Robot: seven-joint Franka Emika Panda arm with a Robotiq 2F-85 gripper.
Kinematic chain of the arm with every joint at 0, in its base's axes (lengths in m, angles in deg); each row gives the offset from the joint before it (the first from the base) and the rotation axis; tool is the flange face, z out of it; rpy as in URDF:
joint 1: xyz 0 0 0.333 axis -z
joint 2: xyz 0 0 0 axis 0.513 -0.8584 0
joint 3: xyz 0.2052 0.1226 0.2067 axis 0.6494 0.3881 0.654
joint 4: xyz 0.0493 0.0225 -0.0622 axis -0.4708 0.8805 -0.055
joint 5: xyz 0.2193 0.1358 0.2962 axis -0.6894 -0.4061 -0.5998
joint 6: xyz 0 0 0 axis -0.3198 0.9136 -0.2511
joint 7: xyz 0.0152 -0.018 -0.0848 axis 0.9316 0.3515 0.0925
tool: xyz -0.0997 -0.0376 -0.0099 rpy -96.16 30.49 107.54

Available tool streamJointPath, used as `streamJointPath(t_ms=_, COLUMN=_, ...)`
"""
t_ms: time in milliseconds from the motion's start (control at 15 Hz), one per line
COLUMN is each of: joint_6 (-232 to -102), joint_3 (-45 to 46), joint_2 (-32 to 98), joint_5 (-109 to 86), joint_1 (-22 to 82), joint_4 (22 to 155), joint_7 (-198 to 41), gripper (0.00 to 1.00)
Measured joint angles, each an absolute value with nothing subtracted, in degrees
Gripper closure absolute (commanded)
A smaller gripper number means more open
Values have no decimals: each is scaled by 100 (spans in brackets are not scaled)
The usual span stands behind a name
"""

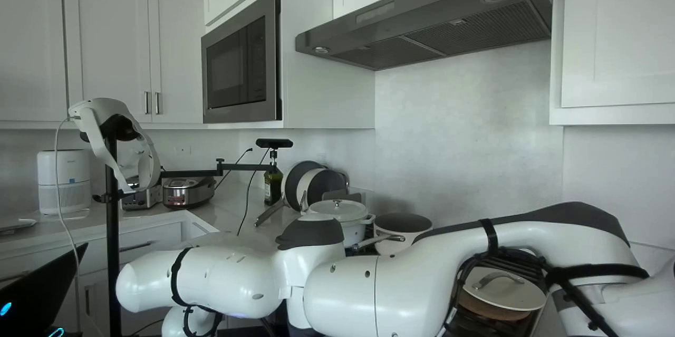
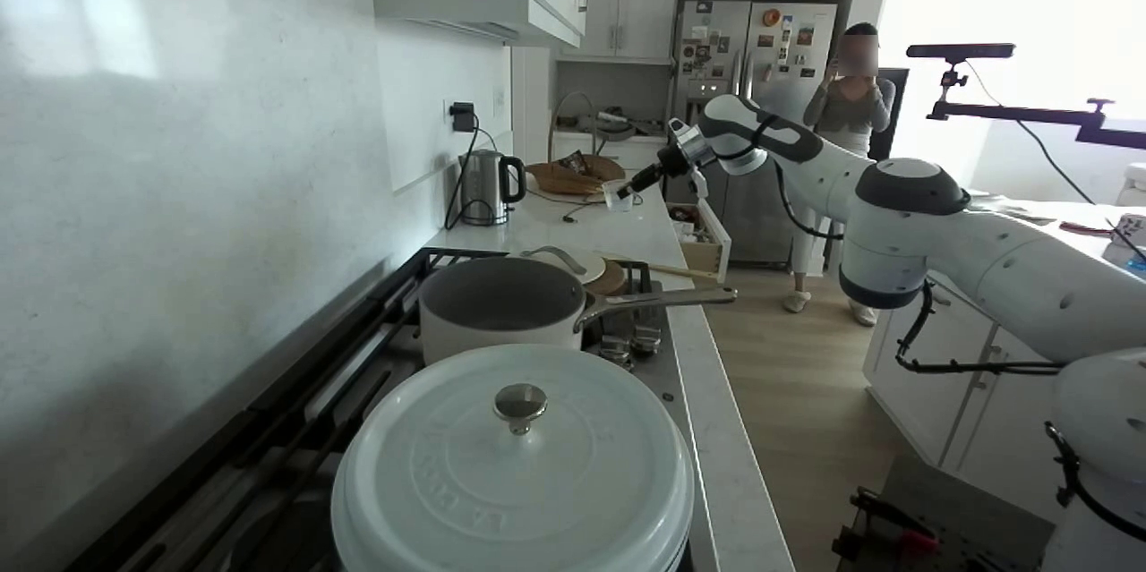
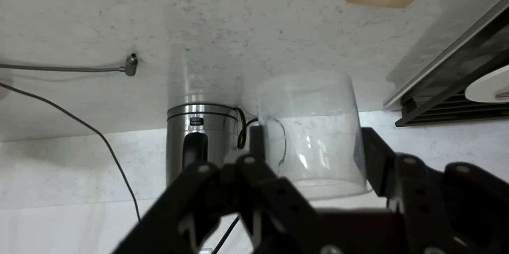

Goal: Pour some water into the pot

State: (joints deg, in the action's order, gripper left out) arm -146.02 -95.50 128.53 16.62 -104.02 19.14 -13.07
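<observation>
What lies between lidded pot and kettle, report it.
In an exterior view, the open pot nearer the lidded pot, then a white lid toward the kettle.

Cup smooth, see-through, glass or plastic unclear, kettle shiny metal, pot matt inside with metal handle, lid glossy with metal knob, counter stone-look.

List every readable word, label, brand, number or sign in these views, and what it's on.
"LA CO...": faint lettering on the big pot lid, in an exterior view; the rest is unclear.
Too small or blurred to read: any markings on the bottle, air purifier, kettle and fridge.
No number is legible.
</observation>
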Motion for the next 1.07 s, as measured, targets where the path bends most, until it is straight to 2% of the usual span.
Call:
streamJointPath(t_ms=333, joint_6=-14601, joint_3=-9647, joint_2=12915, joint_5=1662, joint_1=-10402, joint_4=1903, joint_7=-1382, gripper=65)
streamJointPath(t_ms=400, joint_6=-14601, joint_3=-9661, joint_2=12919, joint_5=1662, joint_1=-10402, joint_4=1899, joint_7=-1389, gripper=40)
streamJointPath(t_ms=1067, joint_6=-14601, joint_3=-9681, joint_2=12919, joint_5=1662, joint_1=-10406, joint_4=1896, joint_7=-1480, gripper=40)
